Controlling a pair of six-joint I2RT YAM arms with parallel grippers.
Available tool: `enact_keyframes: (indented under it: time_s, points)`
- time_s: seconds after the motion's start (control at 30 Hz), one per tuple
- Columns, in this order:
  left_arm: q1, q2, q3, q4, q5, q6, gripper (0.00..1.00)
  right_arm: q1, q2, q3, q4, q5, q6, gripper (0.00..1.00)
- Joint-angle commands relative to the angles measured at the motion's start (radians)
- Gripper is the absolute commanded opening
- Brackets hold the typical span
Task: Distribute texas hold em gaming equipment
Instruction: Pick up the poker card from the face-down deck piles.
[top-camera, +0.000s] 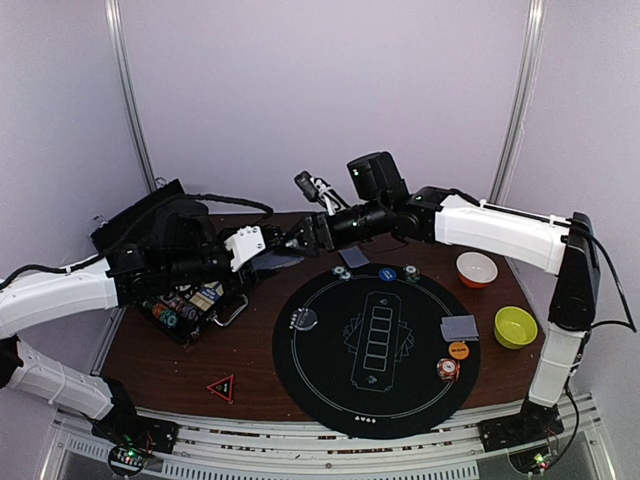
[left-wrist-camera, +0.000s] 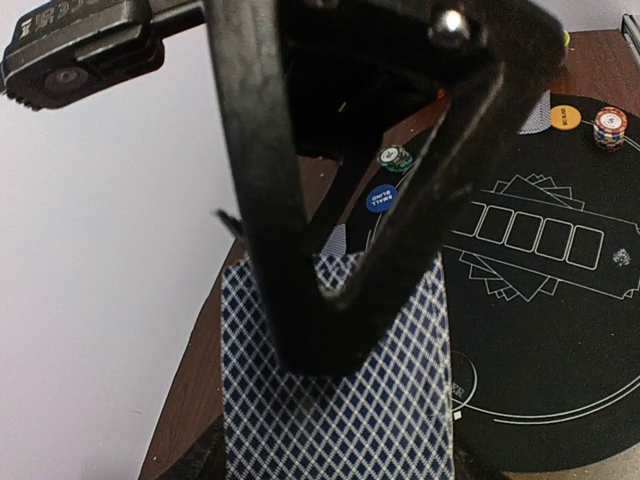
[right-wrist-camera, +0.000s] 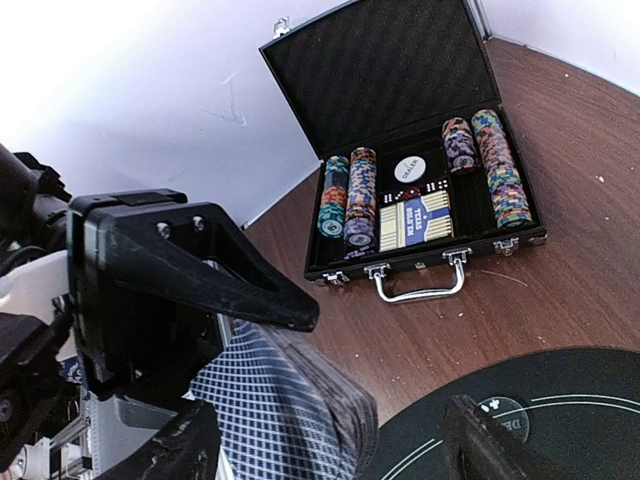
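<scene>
Right gripper (right-wrist-camera: 385, 370): jaws spread wide, straddling the deck of cards (right-wrist-camera: 280, 420) but pinching nothing. Left gripper (top-camera: 265, 250) is clamped on that same deck, holding it up between the chip case (right-wrist-camera: 420, 215) and the mat (top-camera: 330, 380). Looks like the dealing stage to me, since two spots on the mat already have dealt cards (top-camera: 459, 327). Next it'd need to close on just the top card and slide it off, no doubles.

An open black case (right-wrist-camera: 400, 70) sits on the brown table (right-wrist-camera: 590, 190), with rows of poker chips (right-wrist-camera: 498, 170) inside. Nearer, the left gripper (right-wrist-camera: 285, 340) clamps a deck of blue-lattice cards (right-wrist-camera: 270, 420). The right gripper (right-wrist-camera: 325, 450) has its fingers spread wide, one of them over the black mat (right-wrist-camera: 580, 400).
</scene>
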Motion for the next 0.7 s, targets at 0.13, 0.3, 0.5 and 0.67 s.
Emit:
enact_keyframes:
  time_s: [0.13, 0.3, 0.5, 0.67]
  points:
    - [0.001, 0.009, 0.029, 0.046, -0.004, 0.014, 0.56, 0.005, 0.064, 0.104, -0.164, 0.109, -0.069, 0.61]
    - [0.002, 0.014, 0.031, 0.045, -0.002, 0.013, 0.55, 0.003, 0.06, 0.125, -0.208, 0.142, -0.092, 0.55]
    - [0.001, 0.018, 0.022, 0.049, -0.01, 0.014, 0.55, 0.001, 0.038, 0.131, -0.208, 0.142, -0.089, 0.43]
    - [0.001, 0.017, 0.022, 0.049, -0.017, 0.018, 0.55, 0.0, 0.036, 0.154, -0.264, 0.172, -0.115, 0.28]
